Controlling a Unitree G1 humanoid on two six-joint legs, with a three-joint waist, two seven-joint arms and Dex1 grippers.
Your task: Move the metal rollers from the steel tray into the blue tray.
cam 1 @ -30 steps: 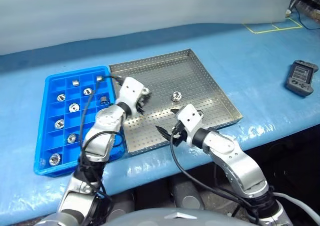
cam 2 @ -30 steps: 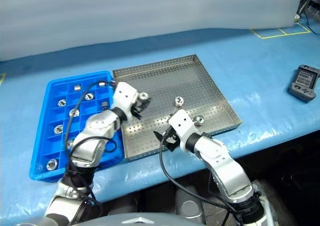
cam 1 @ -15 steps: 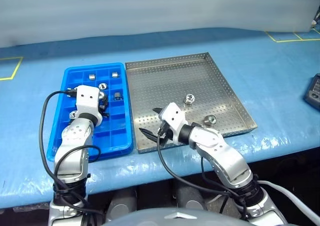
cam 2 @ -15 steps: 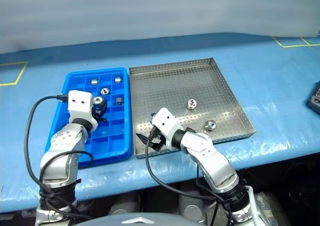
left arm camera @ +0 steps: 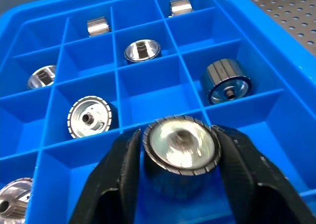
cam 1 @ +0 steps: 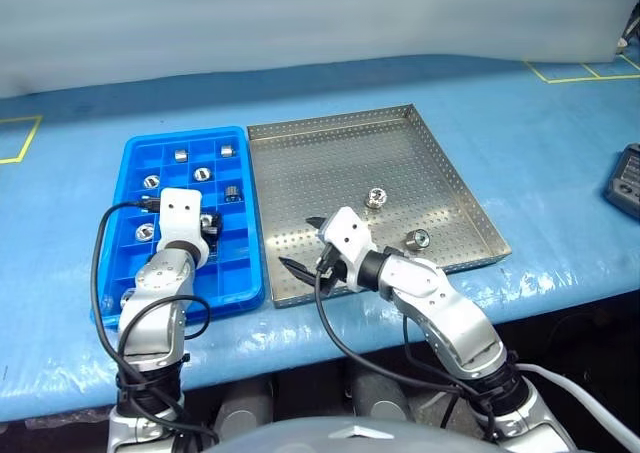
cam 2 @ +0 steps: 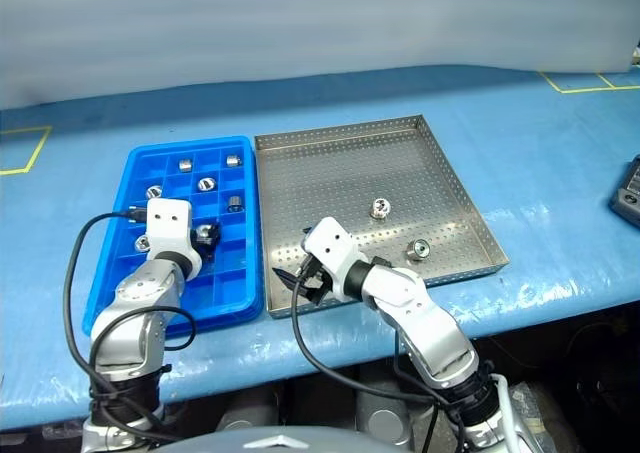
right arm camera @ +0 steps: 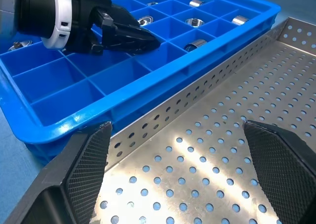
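Ribbed shiny roller point(left arm camera: 180, 150), glossy blue tray point(left arm camera: 276, 115); perforated steel tray point(cam 1: 400, 173)

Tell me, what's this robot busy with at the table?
It is sorting metal rollers from the steel tray into the blue tray. Its left pincer is over a blue compartment with one roller between its fingers. The right pincer waits open over the steel tray's near corner. Two rollers are left in that tray.
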